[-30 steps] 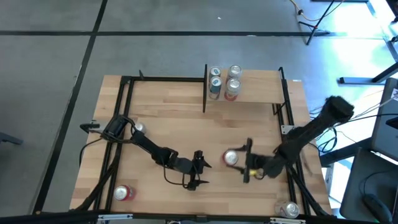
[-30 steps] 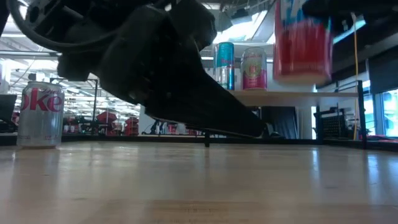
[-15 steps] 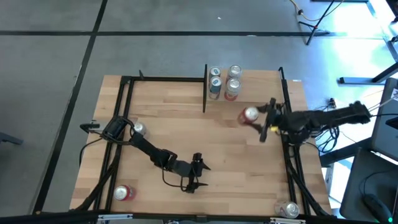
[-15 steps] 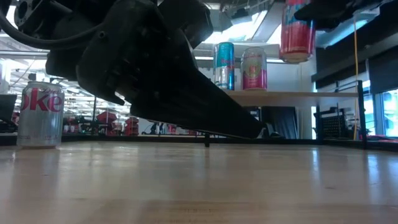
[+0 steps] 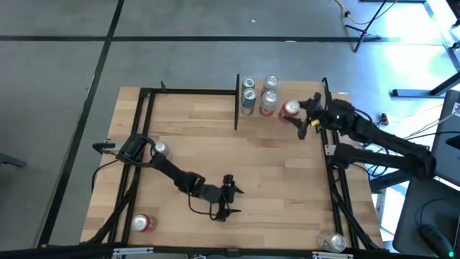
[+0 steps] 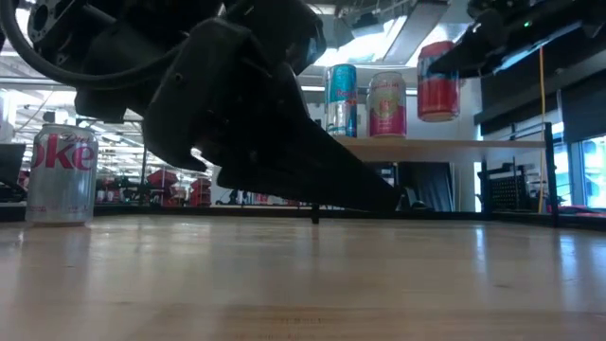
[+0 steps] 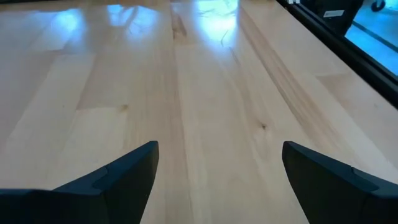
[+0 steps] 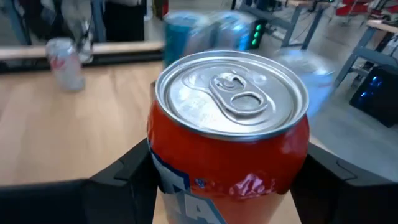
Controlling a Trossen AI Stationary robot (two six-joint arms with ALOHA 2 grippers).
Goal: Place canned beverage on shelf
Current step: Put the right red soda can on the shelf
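Observation:
A red canned beverage [image 5: 290,109] hangs upright just above the shelf [image 5: 302,92], a small light-wood board with black posts at the table's far right. My right gripper [image 5: 299,116] is shut on it. The can is right beside several cans that stand on the shelf [image 5: 267,101]; in the low view the red can [image 6: 437,80] is clear of the shelf board [image 6: 445,148]. My left gripper [image 5: 228,202] stands open low over bare tabletop in the near middle, and its fingers [image 7: 127,174] have nothing between them. My right gripper pinches the red can's side wall [image 8: 163,163] between its two fingers [image 8: 127,177], one on each side, below the can's top rim. The fingers come nearly level from the table's right side. The can stands upright in the hold, lifted clear of the shelf board.
Loose cans stand on the tabletop: a silver one at the left [image 5: 159,149], a red one at the near left [image 5: 141,223] and a silver one at the near right corner [image 5: 334,241]. A black frame [image 5: 236,101] borders the shelf and the table edges.
My right gripper has swung with the red can from the table's near right part toward the far edge, rising as it went, and now holds it over the shelf beside the standing cans. The can has stayed upright and held throughout.

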